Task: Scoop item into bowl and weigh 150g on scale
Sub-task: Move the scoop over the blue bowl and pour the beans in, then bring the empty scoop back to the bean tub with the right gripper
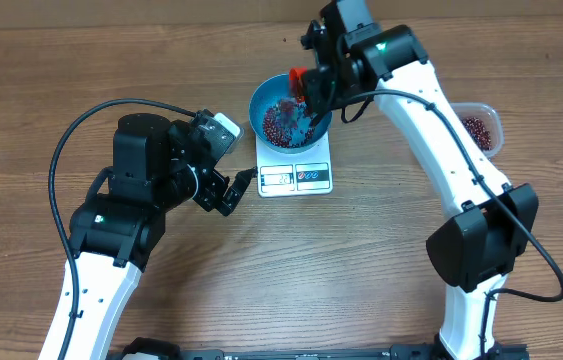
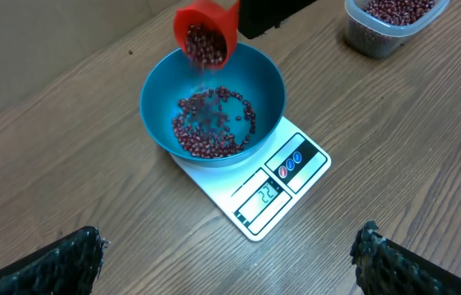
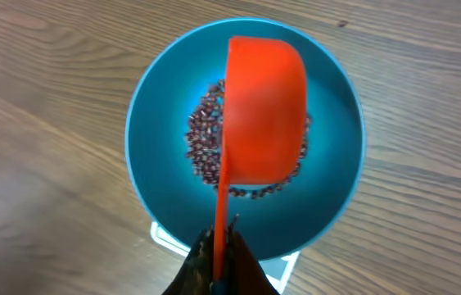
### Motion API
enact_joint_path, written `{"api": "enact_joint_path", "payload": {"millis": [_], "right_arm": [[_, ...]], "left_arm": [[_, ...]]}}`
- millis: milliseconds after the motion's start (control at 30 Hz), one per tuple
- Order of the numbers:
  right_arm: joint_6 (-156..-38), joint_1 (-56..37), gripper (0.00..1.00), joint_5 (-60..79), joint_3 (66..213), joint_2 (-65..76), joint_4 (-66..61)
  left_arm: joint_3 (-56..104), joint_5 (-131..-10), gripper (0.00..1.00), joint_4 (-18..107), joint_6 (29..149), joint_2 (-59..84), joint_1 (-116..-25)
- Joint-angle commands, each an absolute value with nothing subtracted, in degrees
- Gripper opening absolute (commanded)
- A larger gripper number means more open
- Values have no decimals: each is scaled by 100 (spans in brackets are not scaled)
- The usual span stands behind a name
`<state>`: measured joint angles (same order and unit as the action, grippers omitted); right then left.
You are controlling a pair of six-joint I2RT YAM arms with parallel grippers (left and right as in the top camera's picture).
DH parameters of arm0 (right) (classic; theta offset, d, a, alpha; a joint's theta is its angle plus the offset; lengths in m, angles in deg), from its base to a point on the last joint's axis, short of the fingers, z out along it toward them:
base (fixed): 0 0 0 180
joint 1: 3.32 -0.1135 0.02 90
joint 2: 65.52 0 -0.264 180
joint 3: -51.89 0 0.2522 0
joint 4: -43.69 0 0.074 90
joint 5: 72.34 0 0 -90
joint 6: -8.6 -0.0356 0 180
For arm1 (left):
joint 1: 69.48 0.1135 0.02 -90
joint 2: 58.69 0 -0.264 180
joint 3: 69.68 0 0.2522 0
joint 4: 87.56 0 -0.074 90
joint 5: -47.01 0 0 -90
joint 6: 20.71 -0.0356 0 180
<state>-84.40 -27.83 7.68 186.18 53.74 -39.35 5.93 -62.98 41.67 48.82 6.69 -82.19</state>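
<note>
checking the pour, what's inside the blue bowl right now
Red-brown beans lie loose in the blue bowl, more falling from the orange scoop tilted above. In the right wrist view the scoop covers part of them.

Blue bowl (image 1: pixel 260 97) on white scale (image 1: pixel 296 178), beans (image 1: pixel 279 123) inside, red scoop (image 1: pixel 298 78) over it

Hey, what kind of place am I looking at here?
Probably a robotics test bench, not a real kitchen: two robot arms at a wood-grain table, with a kitchen scale, blue bowl and tub of beans.

dark red beans (image 2: pixel 210 127) lie in blue bowl (image 2: pixel 267 82) atop white scale (image 2: pixel 283 184).
</note>
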Motion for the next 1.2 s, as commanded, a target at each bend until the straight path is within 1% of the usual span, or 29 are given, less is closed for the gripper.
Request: {"api": "enact_joint_path", "payload": {"millis": [0, 300, 467, 700, 1067, 1167], "right_arm": [[-8447, -3013, 4, 1739, 18884, 5232, -3919], [-8388, -3614, 4, 3083, 18884, 4684, -3930], [-8305, -3846, 4, 3590, 18884, 4535, -3941], [-8110, -3931, 4, 3586, 18884, 4515, -3928], [-8117, -3920, 4, 3535, 18884, 4505, -3913], [-8115, -3802, 4, 3105, 18891, 4450, -3867]], "left_arm": [[584, -6379, 100, 4182, 4963, 689, -8188], [584, -6379, 100, 4182, 4963, 689, -8188], [584, -6379, 100, 4182, 4963, 689, -8188], [584, -6379, 100, 4182, 4963, 689, -8188], [584, -6379, 100, 4182, 4963, 689, -8188], [584, -6379, 99, 4182, 4960, 689, -8188]]}}
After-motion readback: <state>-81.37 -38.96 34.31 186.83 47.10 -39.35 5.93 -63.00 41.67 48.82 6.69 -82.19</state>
